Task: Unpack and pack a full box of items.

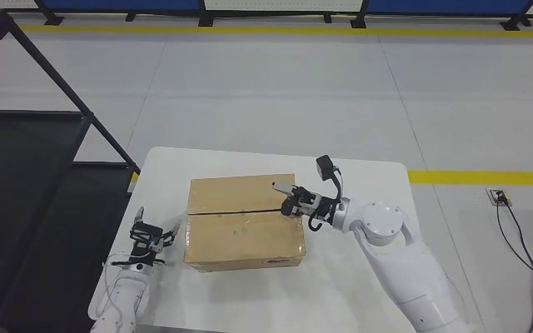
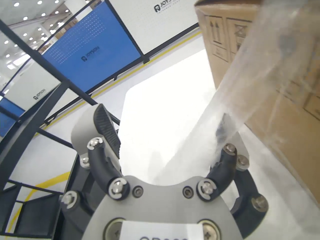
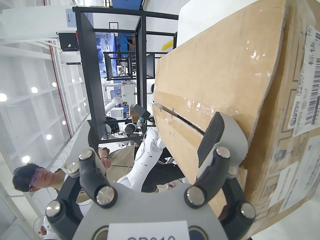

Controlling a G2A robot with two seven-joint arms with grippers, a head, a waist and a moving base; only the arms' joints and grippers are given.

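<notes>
The closed box (image 1: 243, 221) rests on the table (image 1: 250, 162). Our right gripper (image 1: 283, 197) spreads empty over its seam's end; the left gripper (image 1: 156, 225) gapes beside it with clear plastic clinging to it. We should hook one finger under the flap.

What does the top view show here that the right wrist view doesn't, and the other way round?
The top view adds the whole outline of the white table and the left end effector, open, standing apart from the left side of the cardboard box. The right wrist view adds the printed labels on the box's end face and the narrow gap between its top flaps. Both share the box with its flaps down and the right end effector, open, at the right end of the seam.
</notes>
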